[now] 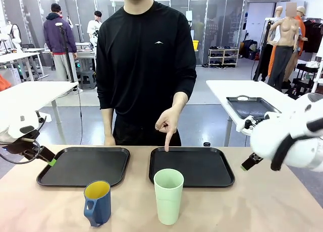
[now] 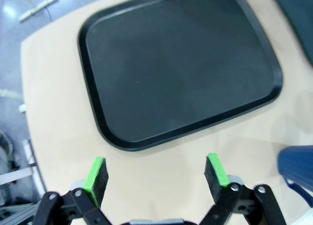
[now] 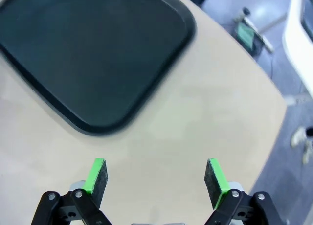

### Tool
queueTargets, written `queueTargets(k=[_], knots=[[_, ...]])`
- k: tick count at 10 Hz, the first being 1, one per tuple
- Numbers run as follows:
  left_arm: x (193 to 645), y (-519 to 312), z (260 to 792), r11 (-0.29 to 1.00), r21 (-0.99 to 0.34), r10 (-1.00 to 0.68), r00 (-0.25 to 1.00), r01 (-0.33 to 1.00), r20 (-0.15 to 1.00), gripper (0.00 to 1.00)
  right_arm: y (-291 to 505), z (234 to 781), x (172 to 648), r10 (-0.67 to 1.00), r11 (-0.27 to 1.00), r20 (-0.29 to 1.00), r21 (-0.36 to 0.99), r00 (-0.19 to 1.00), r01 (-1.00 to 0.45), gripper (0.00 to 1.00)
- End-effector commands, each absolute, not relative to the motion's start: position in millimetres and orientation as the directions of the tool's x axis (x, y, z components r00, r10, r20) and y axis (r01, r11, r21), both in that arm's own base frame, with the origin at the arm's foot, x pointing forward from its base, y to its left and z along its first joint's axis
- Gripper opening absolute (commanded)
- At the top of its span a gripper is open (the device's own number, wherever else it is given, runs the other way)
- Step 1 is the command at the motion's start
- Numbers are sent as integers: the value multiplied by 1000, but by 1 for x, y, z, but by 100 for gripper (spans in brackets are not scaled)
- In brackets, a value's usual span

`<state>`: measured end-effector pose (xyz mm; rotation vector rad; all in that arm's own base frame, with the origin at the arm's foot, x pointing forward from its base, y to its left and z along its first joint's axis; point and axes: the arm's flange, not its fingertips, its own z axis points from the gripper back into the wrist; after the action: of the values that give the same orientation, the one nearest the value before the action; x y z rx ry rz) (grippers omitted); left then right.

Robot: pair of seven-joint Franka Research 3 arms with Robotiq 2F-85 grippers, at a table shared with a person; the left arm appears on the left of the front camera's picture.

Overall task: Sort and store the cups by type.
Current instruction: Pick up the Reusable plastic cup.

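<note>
A tall pale green tumbler stands upright at the table's near edge, in front of the right black tray. Left of it stands a dark blue mug with a yellow inside and a handle; its blue edge shows in the left wrist view. The person's hand points a finger down at the right tray's far rim. My left gripper is open over bare table beside the left tray. My right gripper is open above the table near the right tray's corner.
Two black trays lie side by side across the table, the left one behind the mug. The person stands at the far edge behind the trays. My right arm's white body hangs over the table's right side. A small dark knob sits behind the right tray.
</note>
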<state>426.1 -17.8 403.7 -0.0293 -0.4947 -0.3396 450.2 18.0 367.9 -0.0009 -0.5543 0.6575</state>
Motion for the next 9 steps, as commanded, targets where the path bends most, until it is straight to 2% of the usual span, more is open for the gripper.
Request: queueTargets(k=[1,3,4,5,6,9], knots=[[426,-17,403,944,50,-311,829,326,465,100,-10,336,418,636,669,598,-113,487,-735,100],[426,-17,403,944,50,-311,829,326,465,100,-8,328,412,659,614,631,-136,409,-778,100],[426,-17,403,944,50,-311,829,326,465,100,-7,324,411,656,626,627,-141,421,-767,100],[426,-17,403,944,50,-311,829,326,465,100,-4,321,410,657,662,581,-140,480,-736,100],[426,-17,403,944,50,-311,829,326,465,100,4,370,436,654,638,621,-145,433,-756,100],[426,-17,403,944,50,-311,829,326,465,100,-3,357,435,661,636,608,-142,440,-758,100]])
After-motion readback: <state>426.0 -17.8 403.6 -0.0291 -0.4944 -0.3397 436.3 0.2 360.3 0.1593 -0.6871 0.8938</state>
